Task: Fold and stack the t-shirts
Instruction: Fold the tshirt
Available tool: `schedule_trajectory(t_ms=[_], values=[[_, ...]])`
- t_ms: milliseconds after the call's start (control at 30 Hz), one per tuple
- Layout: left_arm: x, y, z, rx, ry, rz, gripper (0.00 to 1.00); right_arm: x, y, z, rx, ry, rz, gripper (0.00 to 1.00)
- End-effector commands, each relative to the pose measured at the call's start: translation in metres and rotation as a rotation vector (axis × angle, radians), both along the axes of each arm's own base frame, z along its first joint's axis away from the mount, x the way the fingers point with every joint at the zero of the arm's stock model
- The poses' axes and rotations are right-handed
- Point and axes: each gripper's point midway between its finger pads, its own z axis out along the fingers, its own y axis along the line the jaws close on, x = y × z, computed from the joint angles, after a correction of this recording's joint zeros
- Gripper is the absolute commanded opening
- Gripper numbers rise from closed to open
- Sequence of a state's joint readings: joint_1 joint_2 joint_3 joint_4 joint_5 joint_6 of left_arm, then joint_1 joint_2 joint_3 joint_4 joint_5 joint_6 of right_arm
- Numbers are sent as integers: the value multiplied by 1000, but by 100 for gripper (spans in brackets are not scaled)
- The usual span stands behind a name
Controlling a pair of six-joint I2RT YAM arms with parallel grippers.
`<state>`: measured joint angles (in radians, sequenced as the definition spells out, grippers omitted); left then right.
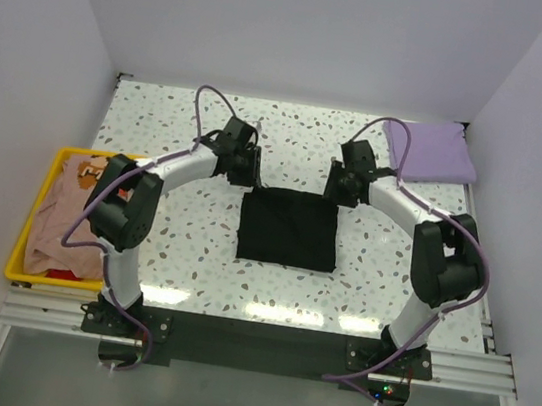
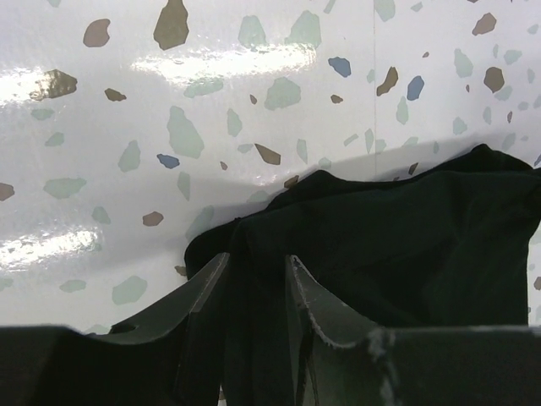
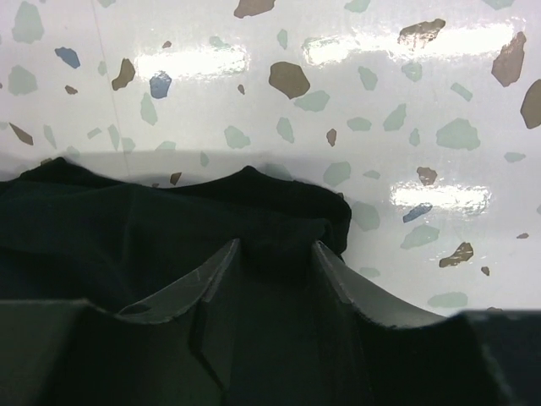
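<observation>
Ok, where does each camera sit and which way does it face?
Top external: above and behind the arm bases, looking down at the table; both arms show, left claw and right claw at the far corners of the black shirt.
Left wrist: on the left arm, looking down past its own fingers at a shirt corner.
Right wrist: likewise on the right arm, own fingers showing.
Shared: all three show the black shirt on the table.
</observation>
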<state>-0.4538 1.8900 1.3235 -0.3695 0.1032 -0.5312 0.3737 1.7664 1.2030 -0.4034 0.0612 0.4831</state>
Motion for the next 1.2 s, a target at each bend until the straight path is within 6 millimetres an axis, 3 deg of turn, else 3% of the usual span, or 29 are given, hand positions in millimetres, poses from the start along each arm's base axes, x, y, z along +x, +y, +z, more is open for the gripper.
schedule_trajectory(t_ms=[0,133,167,267,400,500,633,733,900,933,1000,1067,1167], values=[[18,-15,21,-69,-61,-19,36,18,6,15,20,-54,-15,40],[17,-18,25,-91,-61,-22,21,18,5,20,22,-62,-23,28],[16,-18,26,-94,-59,-17,12,18,5,23,23,-67,-24,26],[14,-13,38,-96,-81,3,0,19,0,33,26,-86,-36,18],[14,6,60,-75,-122,81,0,20,-13,49,47,-129,-75,13],[18,28,59,-53,-111,156,0,28,-18,53,66,-154,-92,13],[26,45,45,-61,-71,191,0,44,-10,34,98,-134,-81,10],[35,50,30,-63,-41,196,0,59,-5,3,112,-96,-80,8],[44,66,6,-60,9,237,0,83,9,-8,171,-89,-52,8],[47,67,6,-70,-1,241,0,87,9,-7,176,-94,-52,9],[50,74,4,-71,0,251,0,93,9,1,185,-104,-49,23],[51,77,2,-64,1,249,0,95,7,10,181,-120,-52,44],[51,78,2,-70,3,248,0,92,0,34,168,-158,-59,63]])
